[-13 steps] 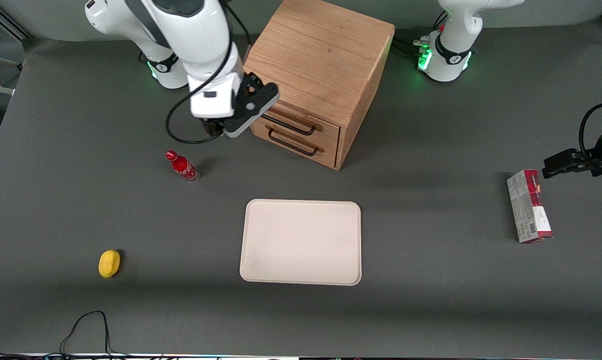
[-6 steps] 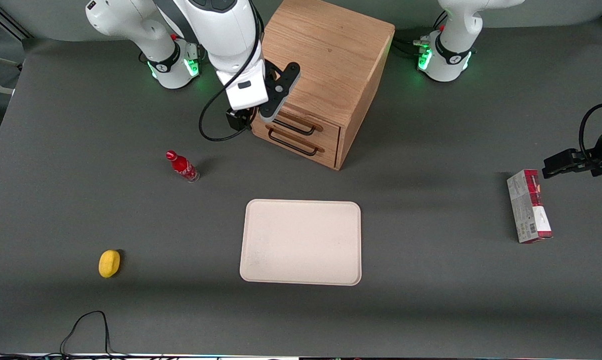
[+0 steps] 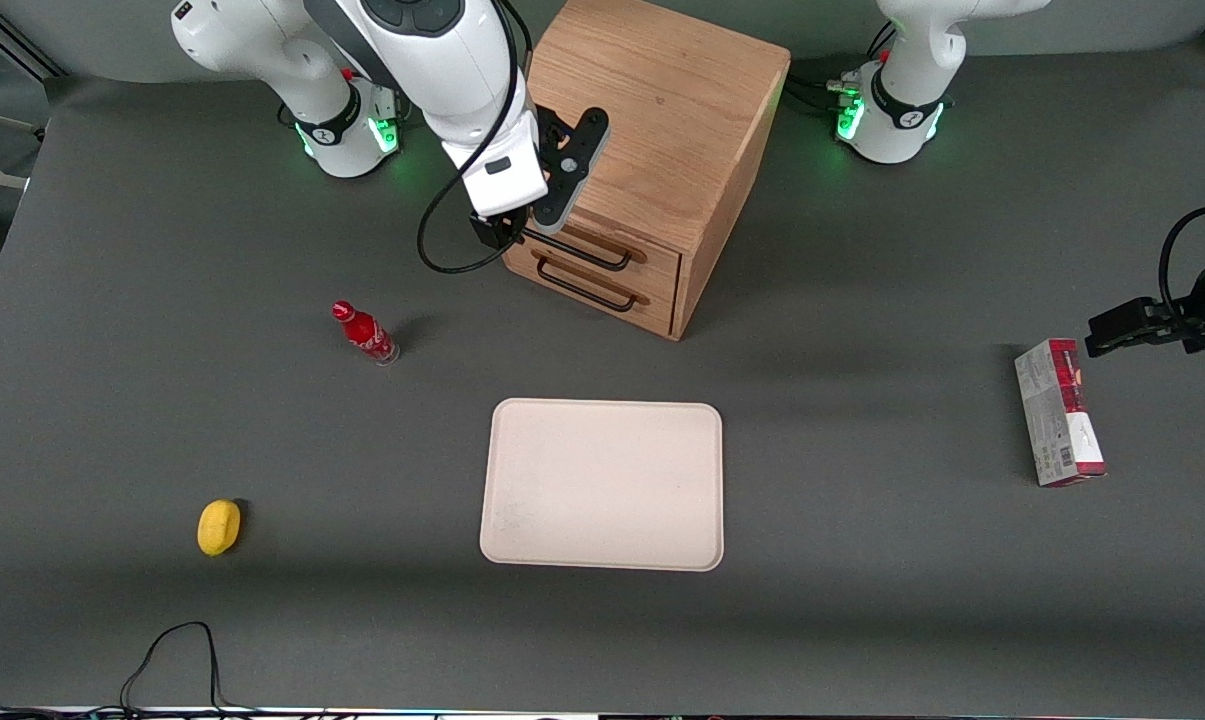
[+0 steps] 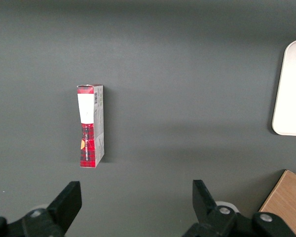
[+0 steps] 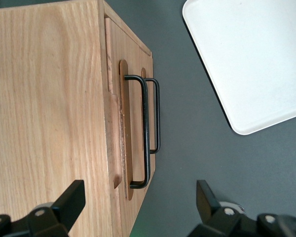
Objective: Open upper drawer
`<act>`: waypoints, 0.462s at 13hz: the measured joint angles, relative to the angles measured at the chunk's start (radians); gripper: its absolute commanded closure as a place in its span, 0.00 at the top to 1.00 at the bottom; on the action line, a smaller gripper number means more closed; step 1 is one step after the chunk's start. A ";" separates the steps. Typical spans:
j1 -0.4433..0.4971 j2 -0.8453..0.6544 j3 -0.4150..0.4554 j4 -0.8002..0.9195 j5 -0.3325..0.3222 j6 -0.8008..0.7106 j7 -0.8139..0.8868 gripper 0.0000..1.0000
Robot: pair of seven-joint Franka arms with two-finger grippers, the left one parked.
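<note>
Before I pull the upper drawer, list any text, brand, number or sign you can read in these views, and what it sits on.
None can be read.
Red and grey carton: print and a barcode, too small to read.
Red bottle: white marking, too blurred to read.
Cabinet, upper drawer, tray, yellow object: no markings.
Gripper open, above the upper drawer's handle: no label visible.

End effector (image 3: 522, 232) above upper drawer (image 3: 602, 243), tray (image 3: 602, 485) nearer camera

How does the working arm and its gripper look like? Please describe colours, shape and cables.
The working arm is glossy white with dark joint sections and a green light at its base. A black cable loops beside its wrist. The gripper, above the cabinet's front edge, is black.
</note>
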 measured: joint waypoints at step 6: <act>0.000 0.010 -0.001 -0.120 0.001 0.128 0.000 1.00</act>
